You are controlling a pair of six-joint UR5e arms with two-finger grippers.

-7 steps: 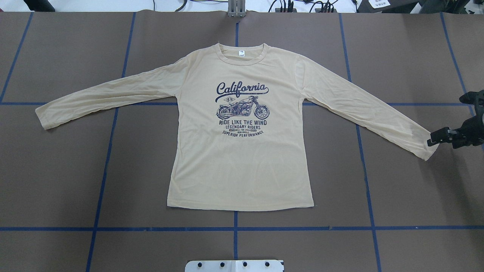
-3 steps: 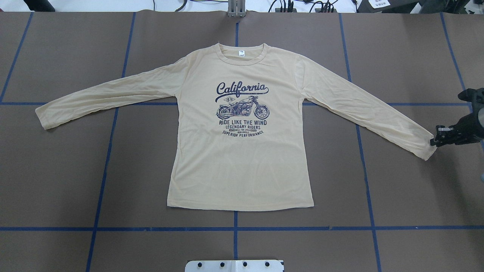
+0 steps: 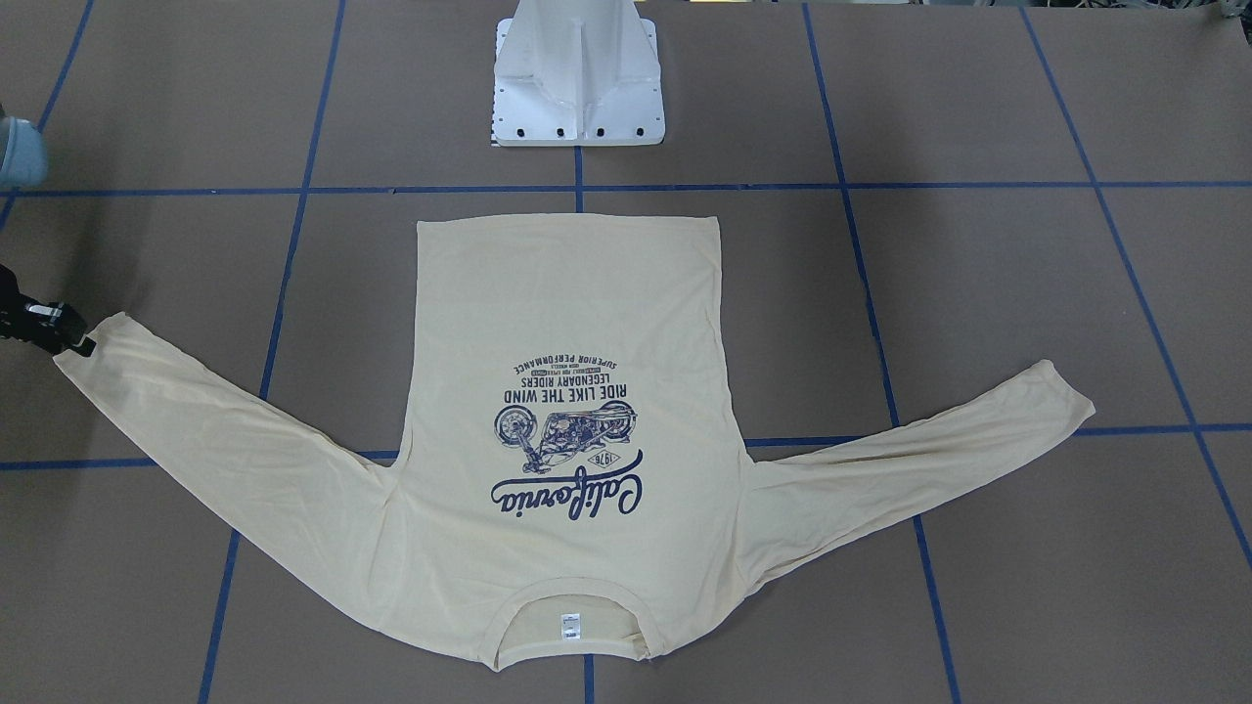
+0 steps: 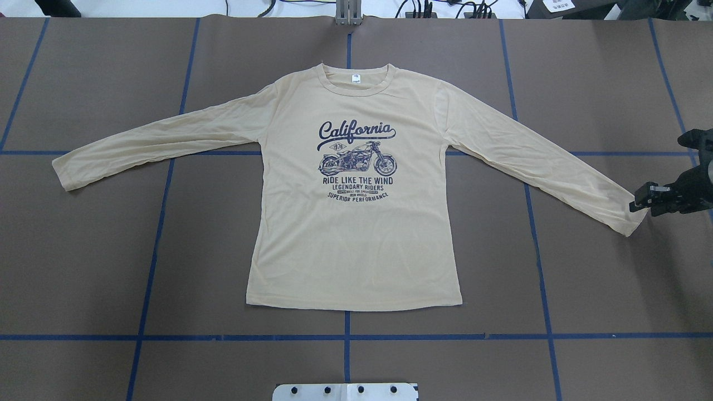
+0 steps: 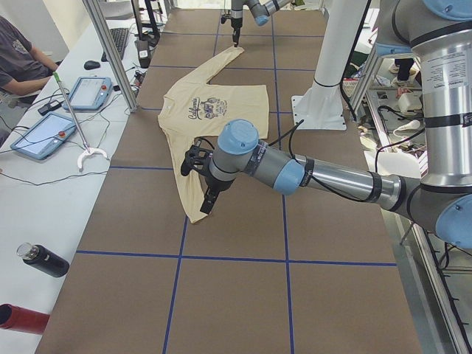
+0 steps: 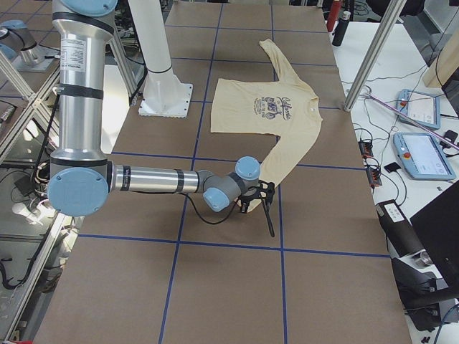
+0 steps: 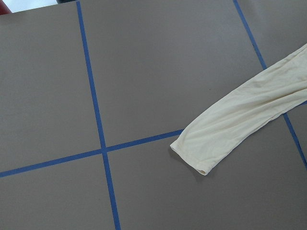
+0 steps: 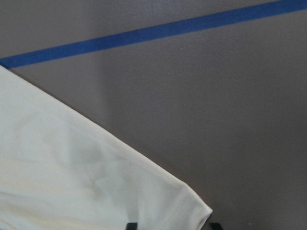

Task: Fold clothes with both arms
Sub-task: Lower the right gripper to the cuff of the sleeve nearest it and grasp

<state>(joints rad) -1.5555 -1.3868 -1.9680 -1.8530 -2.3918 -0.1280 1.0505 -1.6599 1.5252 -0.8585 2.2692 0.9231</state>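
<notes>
We see the shirt (image 4: pixel 356 239) spread flat and face up in the middle of the worktop (image 4: pixel 111 267), with the print (image 4: pixel 356 161) uppermost. Its collar, with the white label (image 4: pixel 355 81), lies on the side away from the robot. Its hem runs along the near side, just short of a blue tape line (image 4: pixel 167 337) and near the white base (image 3: pixel 579 78). Both sleeves are stretched outward and slant toward the robot, so the garment makes a wide, shallow arch.

The right gripper (image 4: pixel 639 200) is down at the end of the right sleeve, at the outer edge of the right cuff (image 4: pixel 628 221). In the right wrist view we make out two dark fingertips (image 8: pixel 130 225) at the bottom edge. They are set apart from each other with the corner of the cuff between them, so the jaws stand apart and are not closed on the cloth. Seen from across the worktop, the gripper either touches the cuff's tip or lies just beside it; we cannot tell which.

The left gripper (image 5: pixel 200 181) shows only in the view from the robot's left end, where it hangs over the left sleeve near the left cuff (image 4: pixel 64 174). We can tell from there that its jaws are wide apart. Its wrist camera looks down on that cuff, which lies flat on the worktop just beside a crossing of tape lines.
</notes>
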